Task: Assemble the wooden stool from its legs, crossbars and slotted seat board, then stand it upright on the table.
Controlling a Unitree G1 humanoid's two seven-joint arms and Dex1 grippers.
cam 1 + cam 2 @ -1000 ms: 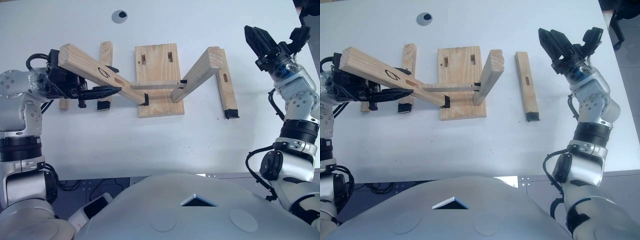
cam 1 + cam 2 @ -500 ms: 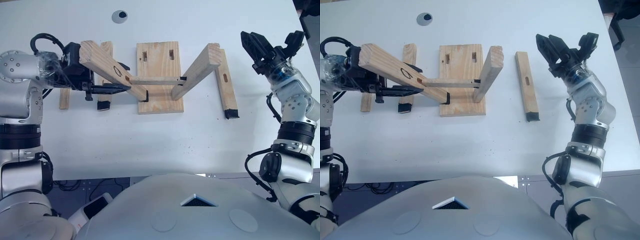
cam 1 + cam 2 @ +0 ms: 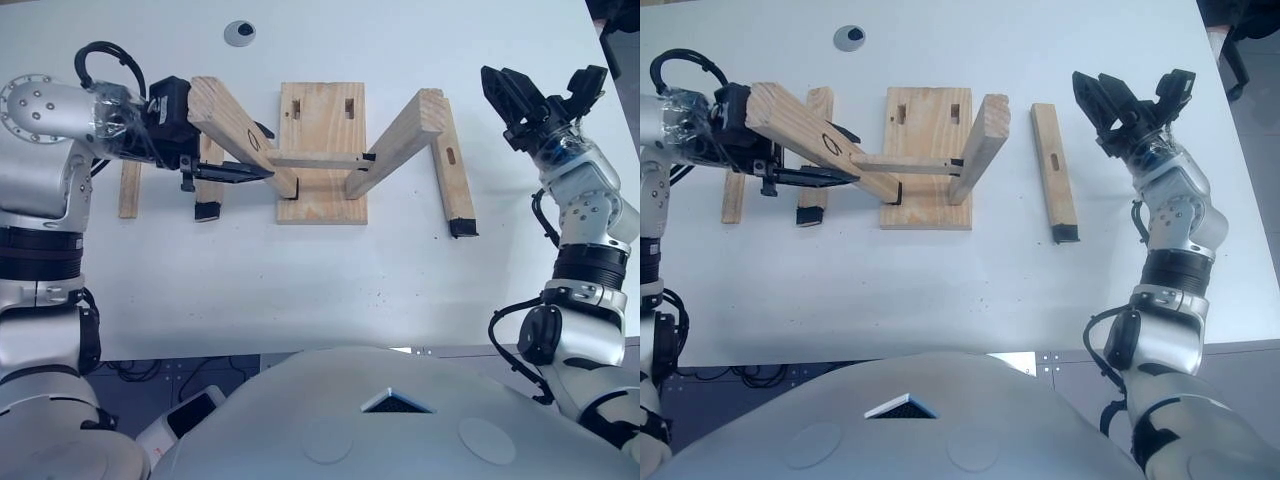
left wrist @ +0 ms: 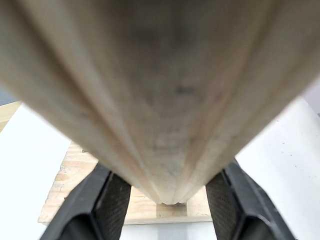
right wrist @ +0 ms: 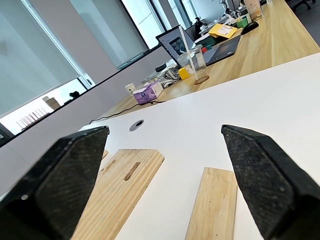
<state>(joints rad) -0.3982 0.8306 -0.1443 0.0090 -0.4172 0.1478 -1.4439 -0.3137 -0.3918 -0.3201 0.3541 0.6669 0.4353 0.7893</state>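
The slotted seat board (image 3: 320,195) lies flat mid-table. My left gripper (image 3: 250,150) is shut on the upper part of a wooden leg (image 3: 225,112) that tilts down to its black-capped foot on the board. A thin crossbar (image 3: 315,160) links this leg to a second leg (image 3: 400,140), which leans the other way. In the left wrist view the held leg (image 4: 165,90) runs between the fingers (image 4: 107,200). My right gripper (image 3: 545,80) hangs open above the table's right side, with nothing in it. A loose leg (image 3: 455,180) lies below and left of it.
Another leg (image 3: 207,190) and a thin slat (image 3: 128,190) lie flat at the left, partly behind my left arm. A round grommet (image 3: 239,32) sits in the table near the back. The table's front edge (image 3: 300,350) is close to me.
My left gripper has carried the leg's upper end rightward and farther back, so the leg stands steeper. The joined crossbar and second leg barely shifted. The right gripper sank slightly.
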